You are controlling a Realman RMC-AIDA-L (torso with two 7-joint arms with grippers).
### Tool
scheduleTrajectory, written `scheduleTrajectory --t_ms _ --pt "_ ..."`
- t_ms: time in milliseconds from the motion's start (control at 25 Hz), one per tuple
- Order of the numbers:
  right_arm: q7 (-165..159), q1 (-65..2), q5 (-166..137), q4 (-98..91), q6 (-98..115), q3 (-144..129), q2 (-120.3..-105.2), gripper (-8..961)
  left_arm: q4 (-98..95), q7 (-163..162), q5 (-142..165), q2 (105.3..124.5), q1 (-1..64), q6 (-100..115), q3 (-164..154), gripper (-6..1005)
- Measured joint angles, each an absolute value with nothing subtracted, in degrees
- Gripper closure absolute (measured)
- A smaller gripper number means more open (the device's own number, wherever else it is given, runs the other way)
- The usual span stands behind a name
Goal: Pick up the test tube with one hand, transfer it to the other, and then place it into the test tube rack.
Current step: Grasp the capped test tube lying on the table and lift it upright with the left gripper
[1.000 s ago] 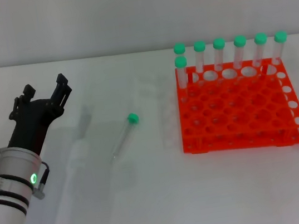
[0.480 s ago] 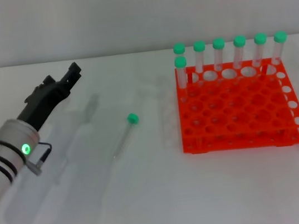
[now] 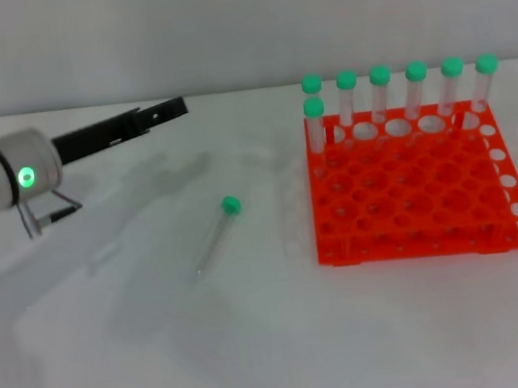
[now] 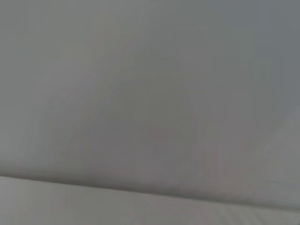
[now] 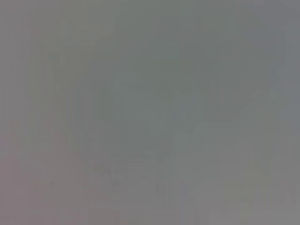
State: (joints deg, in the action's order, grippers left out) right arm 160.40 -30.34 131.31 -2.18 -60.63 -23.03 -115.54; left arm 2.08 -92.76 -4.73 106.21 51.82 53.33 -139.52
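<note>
The test tube [image 3: 214, 234] lies on the white table, its green cap [image 3: 230, 204] pointing toward the back. My left gripper [image 3: 176, 107] is black and reaches level toward the right from the white arm [image 3: 2, 174] with a green light. It hovers above the table, behind and to the left of the tube, and is apart from it. The orange test tube rack [image 3: 410, 193] stands at the right with several green-capped tubes [image 3: 380, 90] upright along its back row. My right gripper is out of view. The right wrist view shows only blank grey.
The white table [image 3: 263, 349] spreads across the front and left. A pale wall [image 3: 232, 13] runs behind it. The left wrist view shows the grey wall and a pale strip of table [image 4: 93, 206].
My left arm has swung toward the right. The gripper went from pointing away over the left table to lying level, closer to the middle. The tube and rack have not moved.
</note>
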Motion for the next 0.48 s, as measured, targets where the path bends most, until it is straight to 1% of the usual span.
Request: scheduleTrajectory --t_ms 160,280,400,480 --pt "160.4 -30.0 131.5 -2.3 -60.6 -23.0 -115.47 122 6.9 -100.8 2.2 104.93 56.8 58.2 -142.3 118" --pt "160.4 -30.0 131.6 -2.3 -60.6 -23.0 -115.46 122 11.3 -108.0 2.6 104.6 59.7 62.4 -149.7 118" --pt "160.4 -30.0 131.6 -2.3 -60.6 -23.0 -115.47 121 16.0 -117.4 3.2 105.24 63.0 66.5 -159.6 119" --pt "160.4 -30.0 131.6 -2.3 -60.6 -23.0 -115.48 121 20.0 -123.9 6.1 106.1 65.2 69.2 -163.0 119"
